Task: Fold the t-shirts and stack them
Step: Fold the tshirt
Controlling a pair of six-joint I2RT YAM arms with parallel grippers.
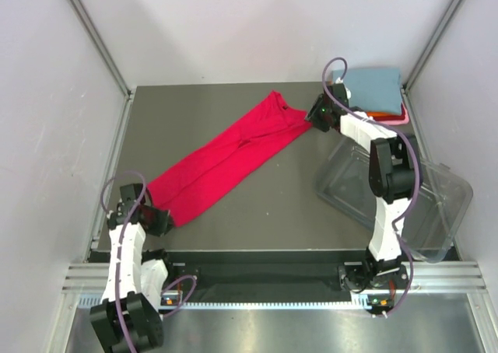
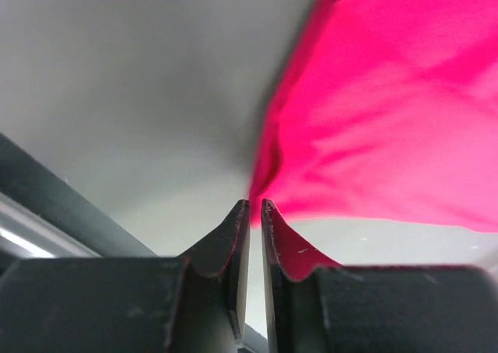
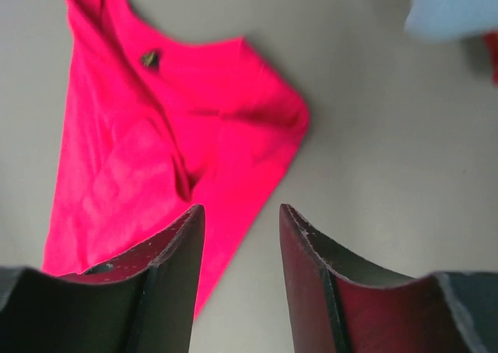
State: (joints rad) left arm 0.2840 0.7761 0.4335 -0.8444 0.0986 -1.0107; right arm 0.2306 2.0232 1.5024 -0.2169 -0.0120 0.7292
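The crimson red cloth t-shirt (image 1: 226, 160) lies folded long: left claw (image 2: 254, 204) narrow, empty at near-left hem; right claw (image 3: 241, 209) wide, empty by far collar. Best pinch both layers squarely.

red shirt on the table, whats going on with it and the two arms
Two robot arms are folding t-shirts. The red t-shirt lies on the table as a long diagonal strip. The left gripper sits at its near-left end, jaws only slightly apart and empty; the right gripper hovers open by the collar end, holding nothing. A blue-grey t-shirt tops a folded stack in the far right corner, beyond a clear plastic tub.
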